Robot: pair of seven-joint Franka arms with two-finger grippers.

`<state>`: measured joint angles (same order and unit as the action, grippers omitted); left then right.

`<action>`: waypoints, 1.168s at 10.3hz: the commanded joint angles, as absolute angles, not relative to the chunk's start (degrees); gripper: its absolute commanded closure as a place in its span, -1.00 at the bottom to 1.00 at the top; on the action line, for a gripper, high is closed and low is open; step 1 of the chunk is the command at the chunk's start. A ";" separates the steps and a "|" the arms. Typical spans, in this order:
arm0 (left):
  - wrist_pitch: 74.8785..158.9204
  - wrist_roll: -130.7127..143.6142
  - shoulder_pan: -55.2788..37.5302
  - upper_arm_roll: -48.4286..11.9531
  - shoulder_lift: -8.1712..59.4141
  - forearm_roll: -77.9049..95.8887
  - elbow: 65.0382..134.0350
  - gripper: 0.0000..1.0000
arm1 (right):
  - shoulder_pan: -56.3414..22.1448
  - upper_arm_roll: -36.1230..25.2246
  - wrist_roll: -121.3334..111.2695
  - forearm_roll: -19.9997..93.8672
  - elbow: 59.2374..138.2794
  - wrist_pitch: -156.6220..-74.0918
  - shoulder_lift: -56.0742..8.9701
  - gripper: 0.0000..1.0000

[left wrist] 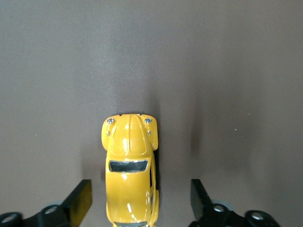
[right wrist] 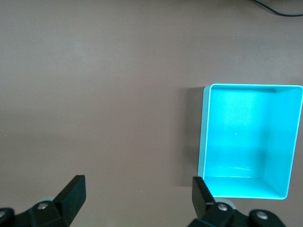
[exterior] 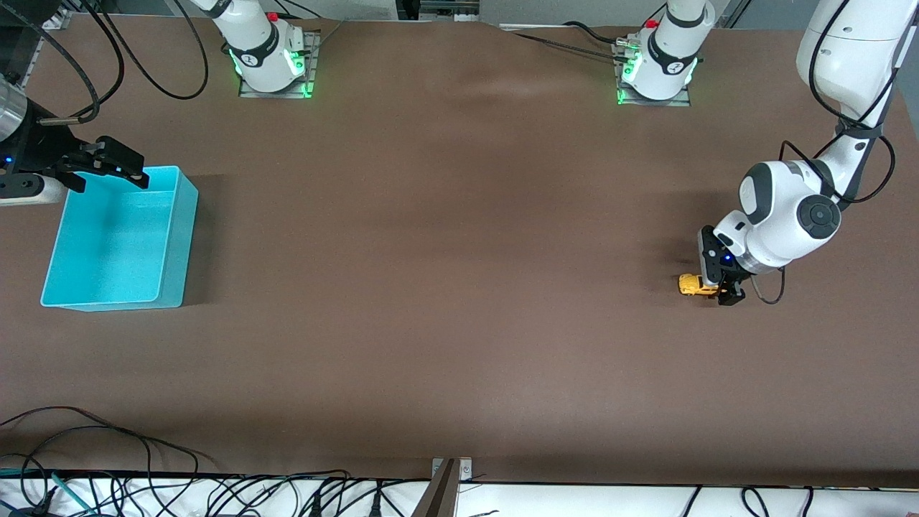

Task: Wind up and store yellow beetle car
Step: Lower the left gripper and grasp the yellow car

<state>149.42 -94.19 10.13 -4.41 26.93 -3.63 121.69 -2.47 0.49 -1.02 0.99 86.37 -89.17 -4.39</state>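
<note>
Left wrist view shows my left pincer (left wrist: 137, 203) spread wide around the yellow beetle car (left wrist: 130, 170) on the table (exterior: 459, 287); my right pincer (exterior: 115, 166) waits released above the turquoise bin (exterior: 115, 240).

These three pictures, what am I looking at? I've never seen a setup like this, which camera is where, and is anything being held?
Two robot arms stand at a brown table. The wide picture looks down from across the table; the other two come from cameras on each arm's wrist. The left gripper is down at the table with its open fingers either side of the yellow beetle car, not yet gripping it. The right gripper waits, open and empty, over the edge of the turquoise bin, which has nothing in it. So nothing is held yet.
</note>
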 commanded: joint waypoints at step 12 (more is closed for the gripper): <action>148.98 -98.78 10.55 -4.40 31.72 -3.07 116.20 0.81 | -2.37 0.62 -1.67 -0.88 85.34 -88.68 -5.19 -1.00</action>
